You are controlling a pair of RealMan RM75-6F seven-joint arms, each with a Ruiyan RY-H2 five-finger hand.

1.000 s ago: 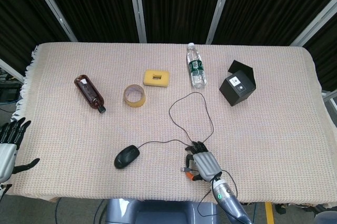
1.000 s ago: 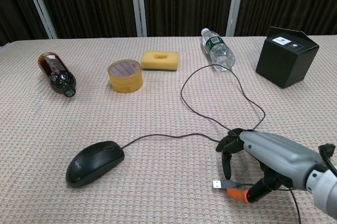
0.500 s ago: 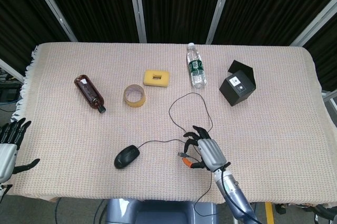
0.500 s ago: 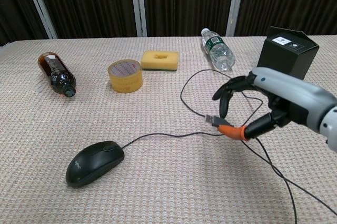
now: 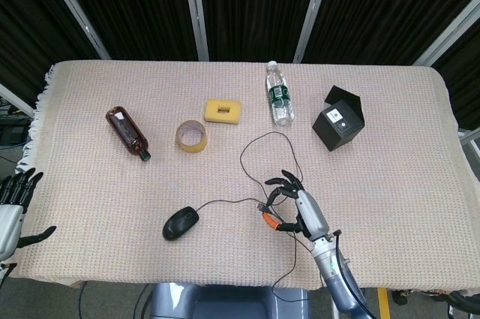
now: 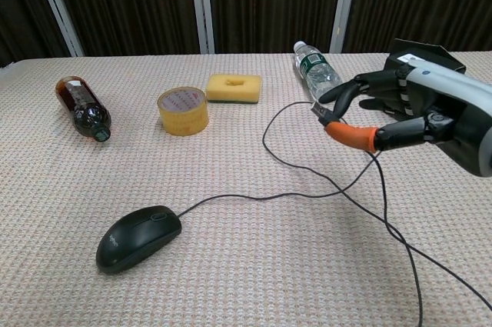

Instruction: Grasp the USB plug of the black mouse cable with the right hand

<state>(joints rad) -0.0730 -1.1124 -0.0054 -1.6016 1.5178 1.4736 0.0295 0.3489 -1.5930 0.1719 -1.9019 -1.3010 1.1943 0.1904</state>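
Up above the table, the USB plug (image 6: 318, 111) sits pinched in the right hand (image 6: 415, 111), its thumb and a finger closed on it while the other fingers curl loosely. From the plug the black cable (image 6: 307, 177) hangs down, loops across the cloth and runs to the mouse (image 6: 138, 236). Beyond the mouse lie a tape roll (image 6: 183, 110), a yellow sponge (image 6: 234, 88) and a brown bottle (image 6: 83, 108). Well left of the mouse, the left hand (image 5: 11, 210) rests spread and holding nothing.

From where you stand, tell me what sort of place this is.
Probably a robot test bench: a cloth-covered table with dark curtains behind, unrelated props like a tape roll and mouse.
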